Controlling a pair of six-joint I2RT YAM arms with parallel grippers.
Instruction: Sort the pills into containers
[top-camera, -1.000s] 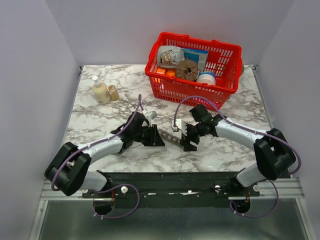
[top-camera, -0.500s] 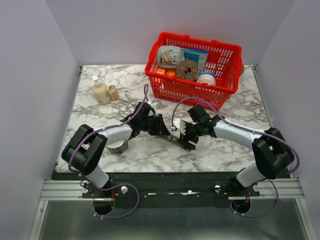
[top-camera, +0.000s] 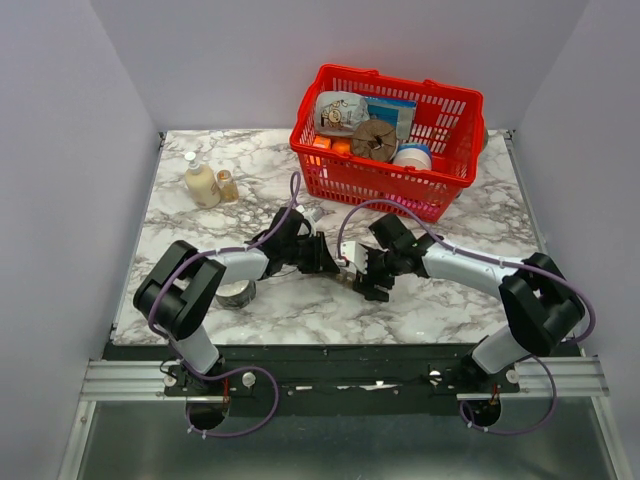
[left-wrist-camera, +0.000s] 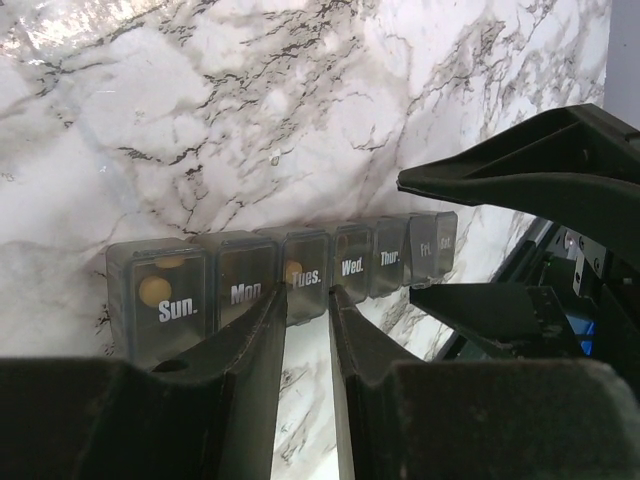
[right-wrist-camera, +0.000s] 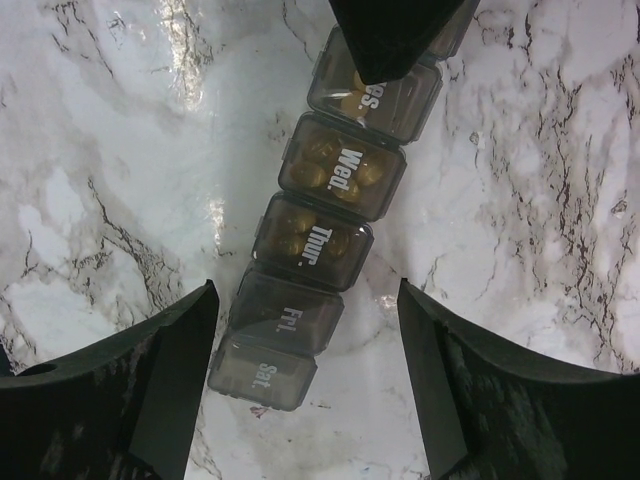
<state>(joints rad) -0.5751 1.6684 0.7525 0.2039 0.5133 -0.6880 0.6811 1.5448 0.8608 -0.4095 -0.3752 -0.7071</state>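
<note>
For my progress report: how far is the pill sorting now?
Done: yellow pills lie in Sun, Tues, Wed and Thur cells of the long dark grey plastic strip. In hand: part-open left claw at Tues, open right claw around the Sat end. Left: Fri and Sat look empty.

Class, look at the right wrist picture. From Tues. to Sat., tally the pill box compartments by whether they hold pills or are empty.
Holding pills (Tues., Wed., Thur.): 3
Empty (Fri., Sat.): 2
Total: 5
</note>
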